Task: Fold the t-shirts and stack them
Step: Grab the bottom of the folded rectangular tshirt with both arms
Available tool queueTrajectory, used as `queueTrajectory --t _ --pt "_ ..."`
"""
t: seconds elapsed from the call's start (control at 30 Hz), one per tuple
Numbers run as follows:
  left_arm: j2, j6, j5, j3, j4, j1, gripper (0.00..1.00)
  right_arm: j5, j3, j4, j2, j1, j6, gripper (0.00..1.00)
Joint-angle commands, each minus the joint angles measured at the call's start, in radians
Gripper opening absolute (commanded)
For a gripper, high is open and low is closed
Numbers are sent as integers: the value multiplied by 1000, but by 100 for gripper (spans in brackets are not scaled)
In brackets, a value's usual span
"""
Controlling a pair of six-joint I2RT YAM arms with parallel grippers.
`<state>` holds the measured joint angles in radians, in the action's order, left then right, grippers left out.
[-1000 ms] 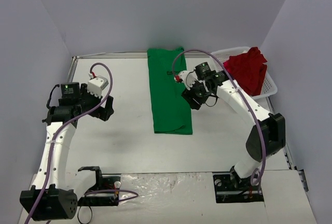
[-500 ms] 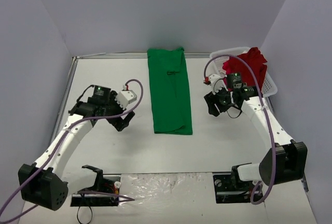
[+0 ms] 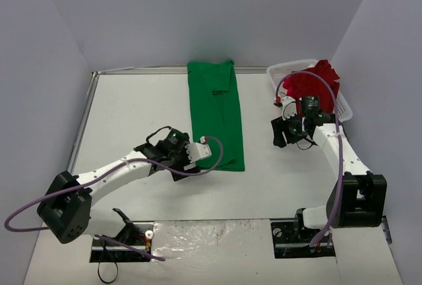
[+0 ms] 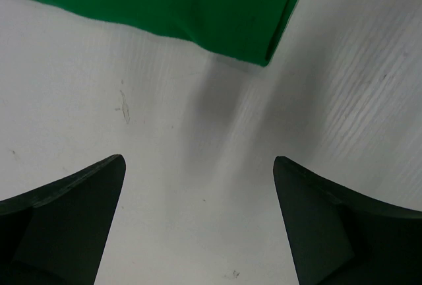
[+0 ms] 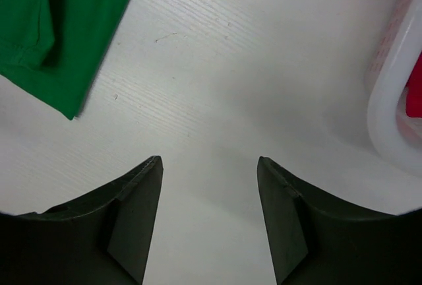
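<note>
Green t-shirt (image 3: pixel 215 113) is laid as a long strip mid-counter (image 3: pixel 132 113), long axis near to far. Left end effector (image 4: pixel 198 159), jaws wide and empty, is placed at its near end with a corner just ahead; this arm is the nearer. Right end effector (image 5: pixel 208 159), parted and empty, is set between strip and basket (image 3: pixel 280 72). Red t-shirt (image 3: pixel 316 87) is heaped there, its shape not readable.

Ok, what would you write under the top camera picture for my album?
Left gripper open beside the folded green t-shirt, near its front corner; red t-shirt heaped in the white basket.
</note>
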<state>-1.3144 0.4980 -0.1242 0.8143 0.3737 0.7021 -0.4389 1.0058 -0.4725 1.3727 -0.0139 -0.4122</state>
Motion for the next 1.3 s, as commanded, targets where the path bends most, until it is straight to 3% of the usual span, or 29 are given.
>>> queueTrajectory --t 0.0,0.4,0.73,0.8,1.27 --pt "-11 8 109 8 -133 57 96 -26 -1 5 -38 37 12 56" --pt "-103 22 138 11 -214 164 100 -1 -1 6 -29 65 13 56" --pt "-152 25 130 9 -239 191 100 6 2 5 -12 66 13 56" --pt "-166 25 133 14 -248 191 95 11 1 6 -12 66 12 56" --pt "-263 13 158 75 -233 191 89 20 2 5 5 60 6 56"
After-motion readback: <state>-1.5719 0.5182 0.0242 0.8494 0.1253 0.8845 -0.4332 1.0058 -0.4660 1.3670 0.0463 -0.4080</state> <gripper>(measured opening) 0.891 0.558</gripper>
